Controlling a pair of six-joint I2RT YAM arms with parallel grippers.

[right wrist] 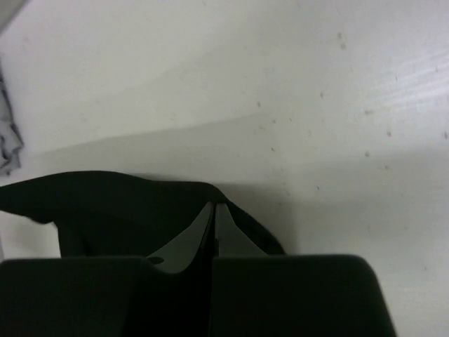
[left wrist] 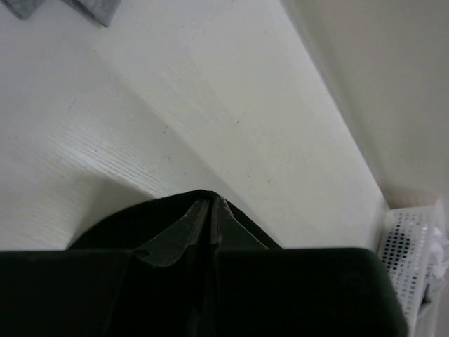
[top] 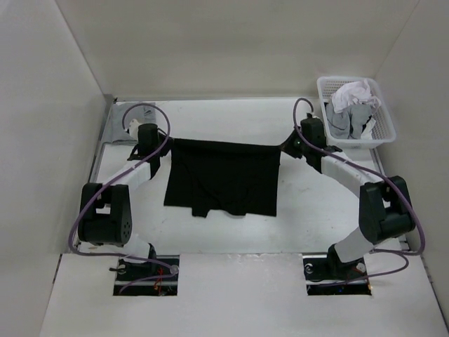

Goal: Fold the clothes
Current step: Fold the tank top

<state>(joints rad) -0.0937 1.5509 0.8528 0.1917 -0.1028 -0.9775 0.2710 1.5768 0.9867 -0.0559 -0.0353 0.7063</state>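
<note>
Holding the black tank top (top: 223,179) by one edge, stretched straight between both sets of fingers, is the required condition for this fold. The left fingers (left wrist: 207,219) are pressed together on one corner of the cloth. The right fingers (right wrist: 207,228) are pressed together on the opposite corner. The rest spreads away from the fingers on their near side, over the white bench (top: 231,116).

Procedure: carry both corners at matched height and pace, span taut, so the held edge lands parallel on the trailing hem. Slack or skew would likely bunch this soft fabric.

A light grey garment (top: 119,119) lies just beyond the left fingers. A basket (top: 359,142) of white and grey clothes (top: 354,98) stands beyond the right fingers.
</note>
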